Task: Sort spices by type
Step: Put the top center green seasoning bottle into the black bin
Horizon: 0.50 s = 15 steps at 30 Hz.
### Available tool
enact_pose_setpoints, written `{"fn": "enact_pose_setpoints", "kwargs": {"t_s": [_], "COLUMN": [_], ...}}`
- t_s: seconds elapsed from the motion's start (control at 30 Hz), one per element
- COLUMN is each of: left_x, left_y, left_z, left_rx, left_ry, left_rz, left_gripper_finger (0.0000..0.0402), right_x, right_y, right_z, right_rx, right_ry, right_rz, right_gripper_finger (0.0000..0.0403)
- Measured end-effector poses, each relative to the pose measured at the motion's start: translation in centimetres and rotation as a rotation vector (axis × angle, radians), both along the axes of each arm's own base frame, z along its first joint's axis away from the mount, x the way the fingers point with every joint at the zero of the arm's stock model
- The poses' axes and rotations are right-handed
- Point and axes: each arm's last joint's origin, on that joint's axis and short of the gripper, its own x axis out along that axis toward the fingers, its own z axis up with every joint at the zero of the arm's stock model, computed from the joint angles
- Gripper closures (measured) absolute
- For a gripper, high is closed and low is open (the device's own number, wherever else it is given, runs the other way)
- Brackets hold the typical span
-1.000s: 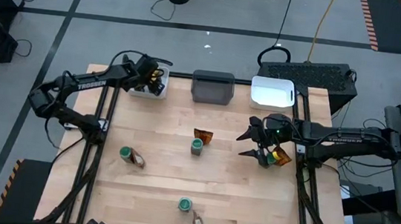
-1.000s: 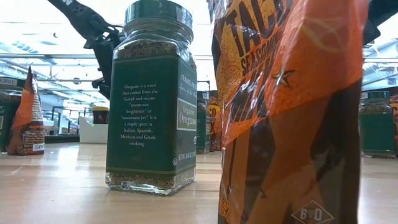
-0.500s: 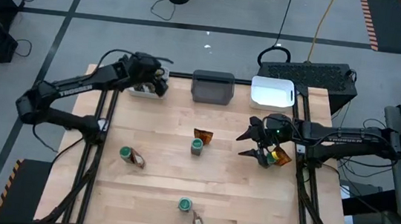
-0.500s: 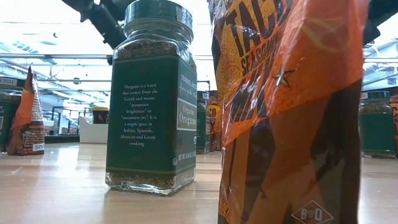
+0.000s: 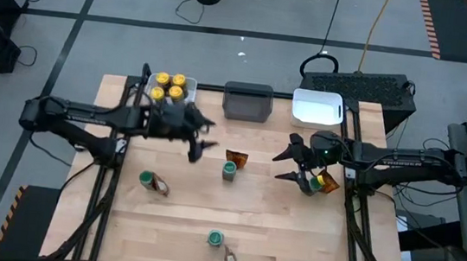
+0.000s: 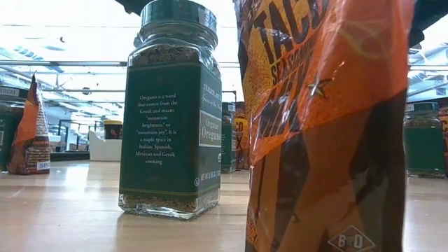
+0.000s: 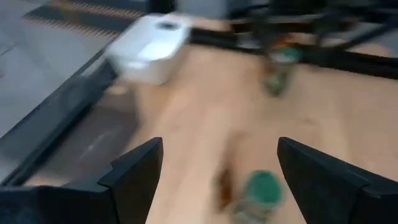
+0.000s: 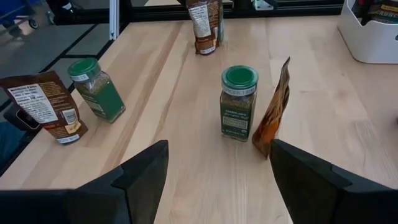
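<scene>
**Two open pincers, and jars and packets left to sort**

Close behind my left pincer [image 5: 200, 138] there is a white bin [image 5: 147, 104]. Four yellow-lid jars [image 5: 168, 87] sit in it. My left pincer hangs over the table with its fingers spread wide, and it holds nothing.

Back beside that arm, toward the front edge, a green-lid jar [image 5: 148, 178] touches a brown packet [image 5: 160, 188]. Farther toward the front edge stand another green jar [image 5: 215, 236] and another packet [image 5: 230, 257].

Just ahead of my left pincer is the middle green jar [image 5: 228, 173]. An orange packet [image 5: 236, 158] leans right next to it. This pair sits between my two pincers.

My right pincer [image 5: 286, 166] is partly open and holds nothing. It points at that same middle jar. Behind its fingers, close by its wrist, I see a yellow lid [image 5: 327, 184] and a bit of orange. I cannot tell more about them.

I think the jars are hard, smooth glass and a bit heavy. They could slip or tip, and they might break if dropped. I would take one by its flat sides, just under the lid.

I think the packets are light, thin and crinkly. They will bend and slide away if I push them. I would pinch one by its top edge.
</scene>
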Motion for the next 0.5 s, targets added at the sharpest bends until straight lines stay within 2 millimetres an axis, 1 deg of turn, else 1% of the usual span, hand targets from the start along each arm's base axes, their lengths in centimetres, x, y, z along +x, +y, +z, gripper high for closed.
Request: {"fn": "enact_pose_setpoints", "kwargs": {"t_s": [0.13, 0.23, 0.33, 0.5], "left_x": [1.9, 3.3, 4.3, 5.9], "left_y": [-3.5, -5.3, -6.0, -5.6], "left_z": [-0.9, -2.1, -3.7, -6.2], "left_rx": [0.070, 0.137, 0.163, 0.161], "left_ry": [-0.032, -0.036, 0.003, 0.069], "left_rz": [-0.155, -0.230, -0.259, -0.246], "left_gripper_finger": [0.0081, 0.0081, 0.0081, 0.0081], "right_x": [0.0, 0.1, 0.1, 0.0], "right_y": [0.0, 0.0, -0.1, -0.1], "right_z": [0.0, 0.1, 0.1, 0.0], "right_rx": [-0.004, -0.023, -0.037, -0.043], "right_ry": [-0.006, -0.015, -0.013, -0.012], "right_rz": [0.002, 0.008, -0.010, -0.008], "right_gripper_finger": [0.0140, 0.0140, 0.0140, 0.0140]}}
